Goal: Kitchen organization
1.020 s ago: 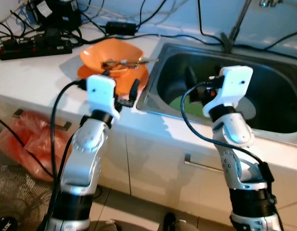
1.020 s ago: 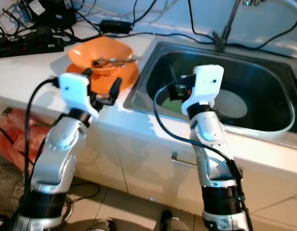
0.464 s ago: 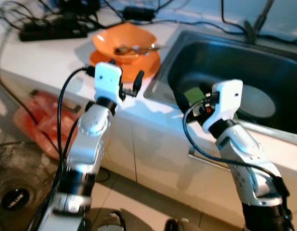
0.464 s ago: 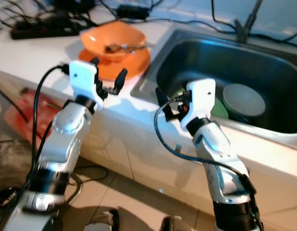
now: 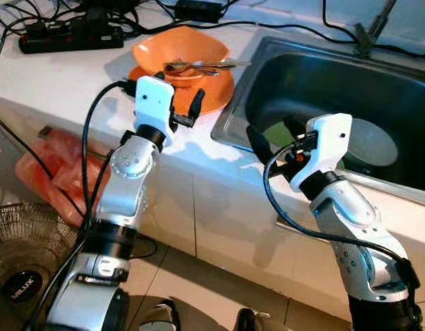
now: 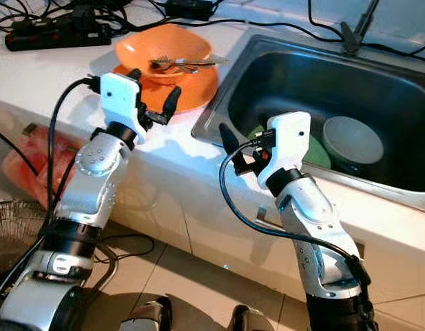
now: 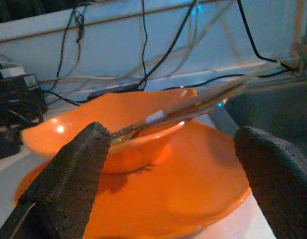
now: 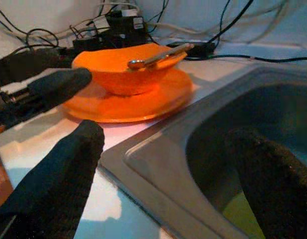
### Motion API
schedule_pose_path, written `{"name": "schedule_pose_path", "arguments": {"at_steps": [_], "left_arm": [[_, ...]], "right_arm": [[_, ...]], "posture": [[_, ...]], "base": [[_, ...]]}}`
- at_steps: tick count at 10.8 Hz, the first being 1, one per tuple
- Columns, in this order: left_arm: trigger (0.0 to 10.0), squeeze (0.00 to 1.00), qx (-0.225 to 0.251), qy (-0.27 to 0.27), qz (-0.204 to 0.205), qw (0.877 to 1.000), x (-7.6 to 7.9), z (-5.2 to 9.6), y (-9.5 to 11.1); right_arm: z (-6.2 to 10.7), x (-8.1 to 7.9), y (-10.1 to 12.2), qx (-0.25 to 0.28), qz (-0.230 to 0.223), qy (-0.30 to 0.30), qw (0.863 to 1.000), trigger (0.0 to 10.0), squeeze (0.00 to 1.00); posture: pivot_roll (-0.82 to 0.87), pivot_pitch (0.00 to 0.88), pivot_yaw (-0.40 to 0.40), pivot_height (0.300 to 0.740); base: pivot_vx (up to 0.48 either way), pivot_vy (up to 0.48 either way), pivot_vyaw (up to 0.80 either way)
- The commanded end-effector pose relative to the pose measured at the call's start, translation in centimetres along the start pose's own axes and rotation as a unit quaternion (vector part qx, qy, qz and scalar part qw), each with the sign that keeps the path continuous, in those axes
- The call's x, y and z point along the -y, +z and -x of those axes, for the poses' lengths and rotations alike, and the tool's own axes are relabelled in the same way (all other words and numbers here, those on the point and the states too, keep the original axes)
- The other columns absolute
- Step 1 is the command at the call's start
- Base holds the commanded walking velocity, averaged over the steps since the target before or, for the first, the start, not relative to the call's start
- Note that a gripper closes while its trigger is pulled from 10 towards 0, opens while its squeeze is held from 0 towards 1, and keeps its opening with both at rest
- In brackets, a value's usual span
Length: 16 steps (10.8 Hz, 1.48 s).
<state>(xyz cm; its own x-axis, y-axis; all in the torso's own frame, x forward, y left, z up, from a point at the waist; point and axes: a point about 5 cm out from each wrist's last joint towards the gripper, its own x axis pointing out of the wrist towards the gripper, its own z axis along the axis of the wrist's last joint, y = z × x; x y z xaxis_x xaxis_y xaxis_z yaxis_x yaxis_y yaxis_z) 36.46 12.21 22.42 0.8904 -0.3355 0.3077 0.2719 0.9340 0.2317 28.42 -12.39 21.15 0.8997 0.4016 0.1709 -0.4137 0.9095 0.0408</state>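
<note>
Since the earlier frame, my left gripper sits nearer the orange plastic bowl holding metal spoons on its orange plate, fingers wide. Right gripper, wide, hangs at the steel sink. I'd approach level, gripping the plate rim.

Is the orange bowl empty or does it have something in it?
Not empty: the orange bowl, stacked on an orange plate, holds metal cutlery lying across it.
</note>
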Motion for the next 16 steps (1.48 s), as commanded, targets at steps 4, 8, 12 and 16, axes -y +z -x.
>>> {"name": "schedule_pose_path", "arguments": {"at_steps": [4, 8, 12, 16], "left_arm": [[10.0, 0.0, 0.027, -0.052, -0.049, 0.997, 1.4, -1.5, 0.3], [10.0, 0.0, 0.048, -0.087, -0.113, 0.989, 2.1, -2.4, 0.3], [10.0, 0.0, 0.04, -0.059, -0.129, 0.989, 0.6, -3.5, 0.3], [10.0, 0.0, 0.042, -0.038, -0.123, 0.991, -0.3, -4.1, 0.8]], "right_arm": [[0.6, -0.6, 0.5, 0.004, -0.005, 0.009, 1.0, 10.0, 0.0], [0.7, -1.3, 1.0, 0.007, -0.009, 0.024, 1.0, 10.0, 0.0], [1.4, -2.2, 1.3, 0.002, -0.013, 0.057, 0.998, 10.0, 0.0], [1.6, -2.7, 1.5, -0.007, -0.009, 0.081, 0.997, 10.0, 0.0]], "posture": [[-0.02, 0.176, 0.025, 0.74], [-0.06, 0.181, 0.024, 0.74], [-0.08, 0.2, 0.022, 0.74], [-0.09, 0.206, 0.009, 0.74]], "base": [[0.0, 0.0, 0.0], [0.0, 0.0, 0.0], [0.0, 0.0, 0.0], [0.0, 0.0, 0.0]]}}
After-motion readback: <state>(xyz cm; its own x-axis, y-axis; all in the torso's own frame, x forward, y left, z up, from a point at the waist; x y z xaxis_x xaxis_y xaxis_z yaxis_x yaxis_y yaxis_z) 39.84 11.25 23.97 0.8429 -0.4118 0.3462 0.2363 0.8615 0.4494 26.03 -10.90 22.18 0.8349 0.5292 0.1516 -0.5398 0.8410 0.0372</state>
